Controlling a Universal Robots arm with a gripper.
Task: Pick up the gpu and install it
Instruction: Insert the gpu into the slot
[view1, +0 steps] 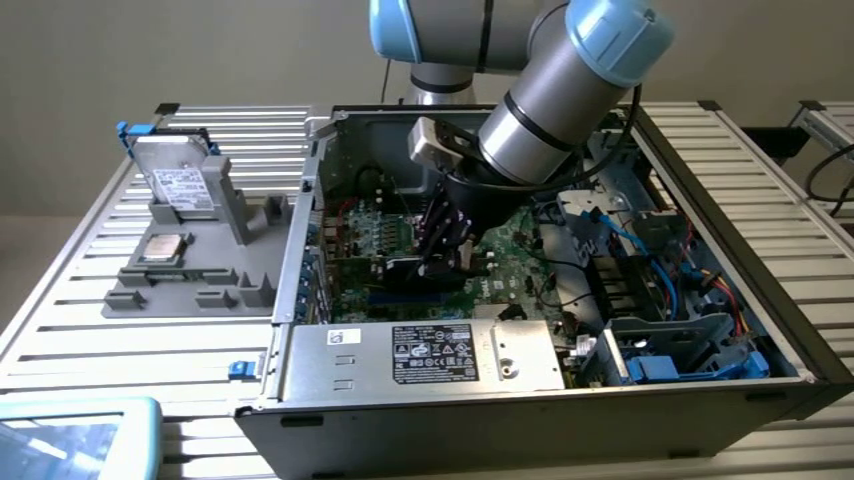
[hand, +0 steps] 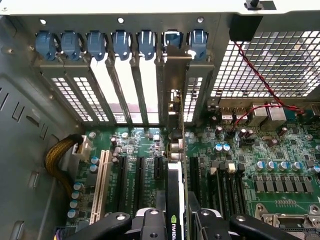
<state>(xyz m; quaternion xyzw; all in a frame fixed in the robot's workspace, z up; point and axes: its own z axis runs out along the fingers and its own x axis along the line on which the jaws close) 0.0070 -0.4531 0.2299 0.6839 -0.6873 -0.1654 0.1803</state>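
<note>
The gpu (hand: 175, 185) stands edge-on over the motherboard (hand: 260, 150), a black cooler on one face. Its silver bracket (hand: 176, 75) reaches up into the row of rear slot openings. My gripper (hand: 175, 222) is shut on the card, with a black finger (hand: 150, 220) pressed against each side. In the exterior view the gripper (view1: 447, 250) is down inside the open computer case (view1: 534, 410), and the gpu (view1: 400, 270) sits low against the motherboard (view1: 514, 255) near the case's rear wall. Whether the card's edge is fully seated in the slot is hidden.
Blue retaining clips (hand: 120, 42) line the slot covers. A yellow cable bundle (hand: 57, 157) and a red-black wire (hand: 260, 80) flank the card. A silver power supply (view1: 427, 355) and a blue-cabled drive bay (view1: 681, 350) sit in the case. A grey parts holder (view1: 187, 250) stands outside, at the exterior view's left.
</note>
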